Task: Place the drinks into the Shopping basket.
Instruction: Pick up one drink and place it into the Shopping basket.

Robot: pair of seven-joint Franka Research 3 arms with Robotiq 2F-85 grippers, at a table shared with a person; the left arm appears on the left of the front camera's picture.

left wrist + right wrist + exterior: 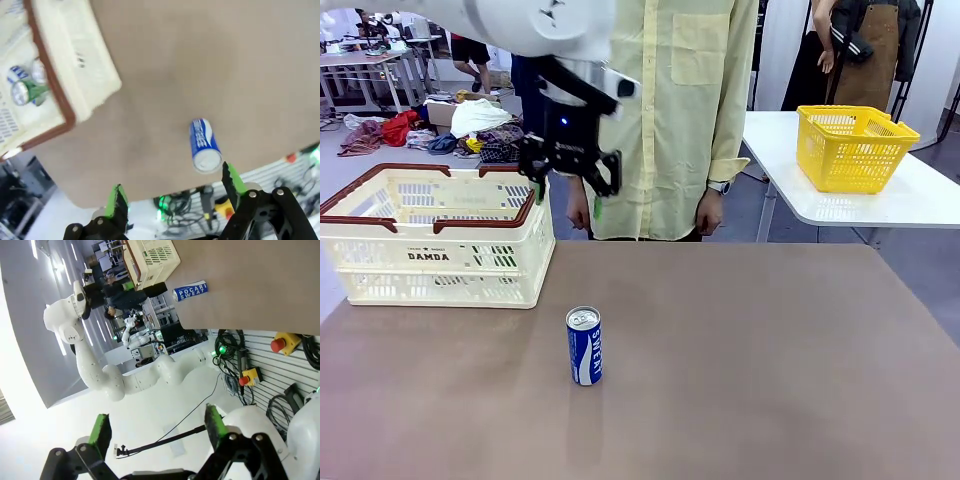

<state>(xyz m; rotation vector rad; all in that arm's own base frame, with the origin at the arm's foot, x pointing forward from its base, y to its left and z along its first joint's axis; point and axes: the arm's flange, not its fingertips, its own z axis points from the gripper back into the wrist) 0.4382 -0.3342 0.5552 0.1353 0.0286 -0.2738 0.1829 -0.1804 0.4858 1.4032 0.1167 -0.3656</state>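
My left pincer [567,193] hung released above the table [740,340], just to the right of the Shopping basket [435,235], its green-padded fingers [116,201] spread with nothing between them. The blue can [584,345] stood upright on the brown tabletop, near the basket's front right corner and apart from it. From my left wrist I saw that same can [204,145] below me, between my fingertips and nearer one pad. Inside the basket [75,75] lay the green can [29,93] beside another blue and white can [17,73]. My right pincer [157,424] was likewise released and empty, well off the table's edge.
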